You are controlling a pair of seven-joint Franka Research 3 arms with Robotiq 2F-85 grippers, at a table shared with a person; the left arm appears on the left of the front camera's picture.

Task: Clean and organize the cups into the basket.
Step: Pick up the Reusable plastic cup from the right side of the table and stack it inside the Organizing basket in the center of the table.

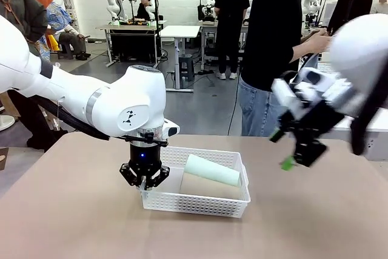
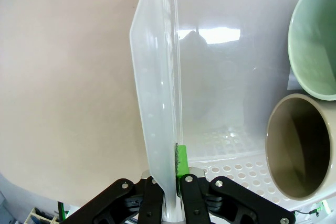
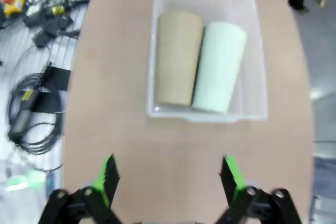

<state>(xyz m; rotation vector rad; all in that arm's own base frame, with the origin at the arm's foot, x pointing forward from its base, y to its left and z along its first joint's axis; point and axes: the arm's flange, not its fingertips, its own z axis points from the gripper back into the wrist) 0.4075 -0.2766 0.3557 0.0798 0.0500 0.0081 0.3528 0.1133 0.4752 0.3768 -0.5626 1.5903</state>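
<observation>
- Left gripper [image 1: 144, 177] clenched on the basket's [image 1: 206, 203] left wall.
- Right gripper [image 3: 168, 174] released, hovering well right of the basket.
- Tan cup [image 1: 209, 188] and green cup [image 1: 212, 171] lie inside, long axes left-right.

The table [image 1: 66, 222] is being viewed from the robot's side by the front camera, toward the person [image 1: 273, 47]. The basket [image 2: 157, 103], being shared by all three views, is being looked down on closely by the left wrist camera, from higher by the right.
</observation>
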